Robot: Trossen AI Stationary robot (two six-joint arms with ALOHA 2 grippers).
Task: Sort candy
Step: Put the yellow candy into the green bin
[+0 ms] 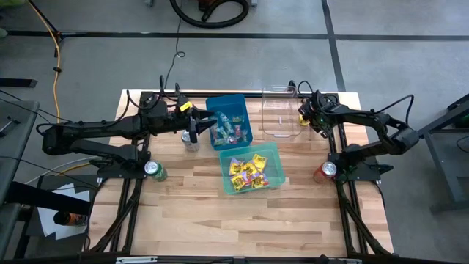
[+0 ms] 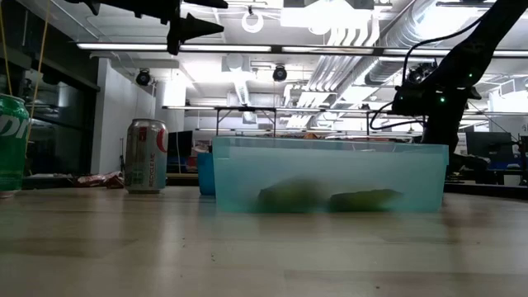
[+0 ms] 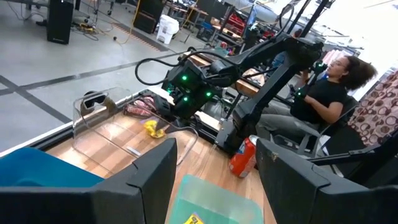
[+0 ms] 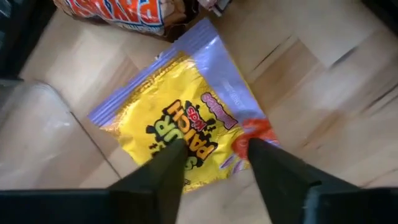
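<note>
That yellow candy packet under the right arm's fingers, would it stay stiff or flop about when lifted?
The yellow packet looks like thin crinkled film with flat sealed ends, so it would probably sag and bend rather than hold its shape. It seems small and flat, so likely light. Its glossy wrapper may slip between the right gripper fingers, which straddle its lower edge on the wooden table.

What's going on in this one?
Candy is being sorted into bins. The right gripper is down over a yellow candy packet with purple edges on the wooden table, fingers straddling it. The left gripper hangs open beside the blue plastic bin. The teal plastic bin already holds yellow packets.
</note>
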